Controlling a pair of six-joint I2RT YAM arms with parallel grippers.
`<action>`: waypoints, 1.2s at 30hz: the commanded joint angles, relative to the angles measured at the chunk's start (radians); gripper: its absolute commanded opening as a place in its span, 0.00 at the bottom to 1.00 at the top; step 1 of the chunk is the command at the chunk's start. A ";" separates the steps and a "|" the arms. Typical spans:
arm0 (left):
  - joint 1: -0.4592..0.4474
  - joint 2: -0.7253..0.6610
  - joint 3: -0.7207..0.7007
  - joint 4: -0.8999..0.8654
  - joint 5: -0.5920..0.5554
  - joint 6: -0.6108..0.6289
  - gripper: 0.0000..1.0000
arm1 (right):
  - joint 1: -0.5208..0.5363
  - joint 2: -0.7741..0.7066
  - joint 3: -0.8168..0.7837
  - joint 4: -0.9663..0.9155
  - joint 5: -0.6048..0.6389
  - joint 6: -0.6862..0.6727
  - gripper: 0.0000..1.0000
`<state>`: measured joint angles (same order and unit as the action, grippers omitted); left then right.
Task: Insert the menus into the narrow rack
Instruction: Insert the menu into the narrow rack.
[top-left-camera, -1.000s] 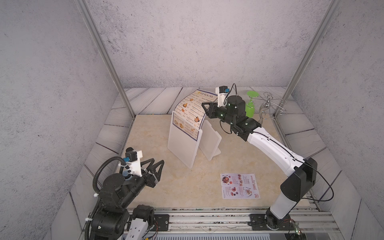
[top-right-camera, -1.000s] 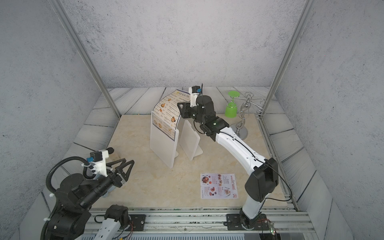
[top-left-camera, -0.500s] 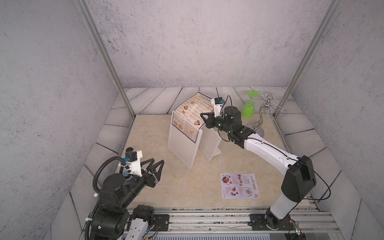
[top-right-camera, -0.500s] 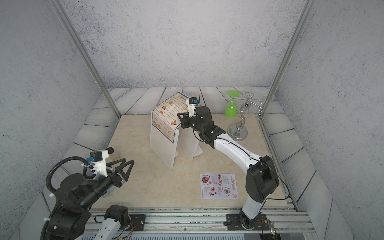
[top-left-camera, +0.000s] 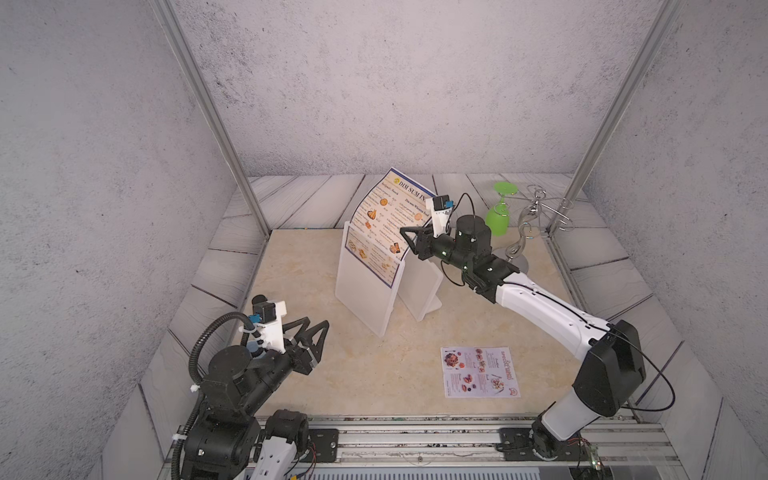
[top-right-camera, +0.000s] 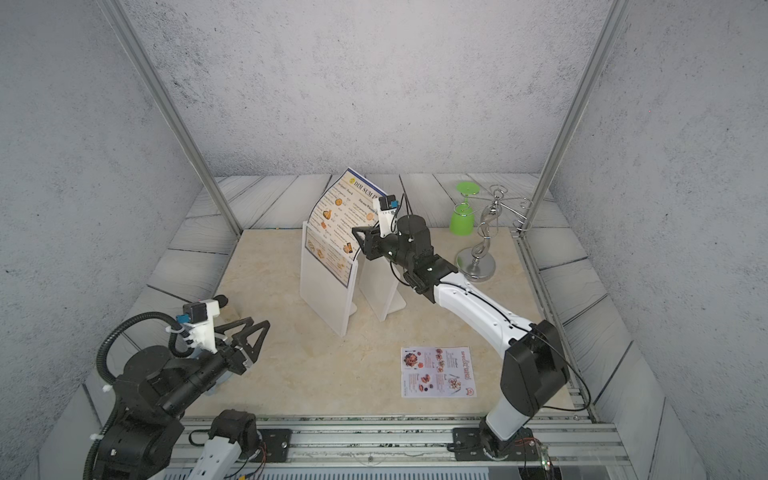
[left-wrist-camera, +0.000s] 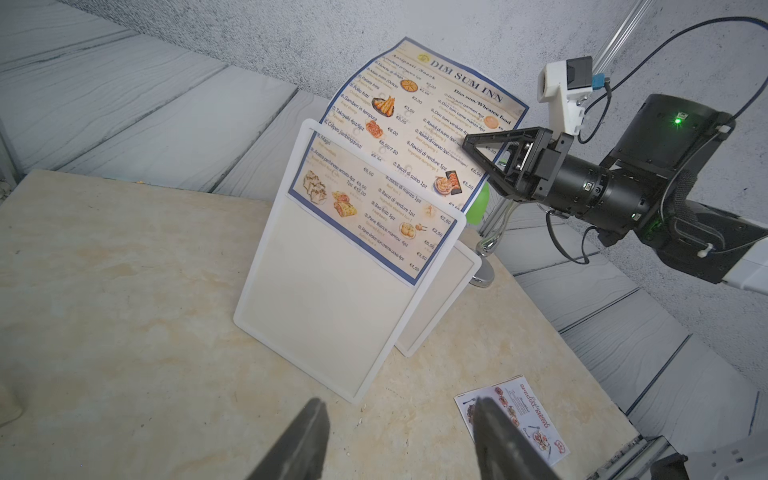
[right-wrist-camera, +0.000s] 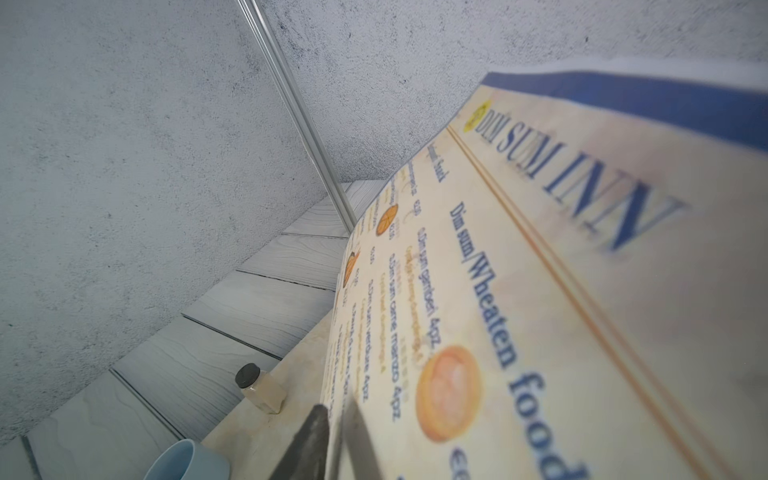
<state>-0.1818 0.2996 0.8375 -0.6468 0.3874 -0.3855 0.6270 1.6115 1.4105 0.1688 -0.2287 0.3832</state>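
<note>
In a top view the DIM SUM INN menu (top-left-camera: 386, 216) is standing half-sunk in the rack (top-left-camera: 361, 291), its free top curling limply toward the far wall, while the SPECIAL MENU (top-left-camera: 480, 372) is lying flat, near right. In the left wrist view the left gripper (left-wrist-camera: 399, 440) is hanging spread and empty. In the right wrist view the right gripper (right-wrist-camera: 332, 432) is straddling the sheet's right edge, though whether it is pinching cannot be told. Paper this light and floppy is probably calling for a pinch low on that edge.

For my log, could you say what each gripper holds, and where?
The left gripper holds nothing. The right gripper straddles the DIM SUM INN menu at its side edge; whether it clamps is unclear.
</note>
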 joint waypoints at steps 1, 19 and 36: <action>-0.004 -0.001 -0.006 0.025 0.001 0.000 0.59 | -0.001 -0.041 0.054 -0.026 0.037 -0.021 0.46; -0.005 0.000 0.007 0.024 0.005 0.005 0.59 | -0.013 -0.023 0.188 -0.118 0.076 -0.039 0.43; -0.004 0.006 0.004 0.028 0.003 0.009 0.59 | -0.013 -0.018 0.153 -0.080 -0.040 -0.040 0.12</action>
<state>-0.1818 0.3016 0.8368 -0.6468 0.3882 -0.3851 0.6174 1.6115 1.5764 0.0643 -0.2199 0.3470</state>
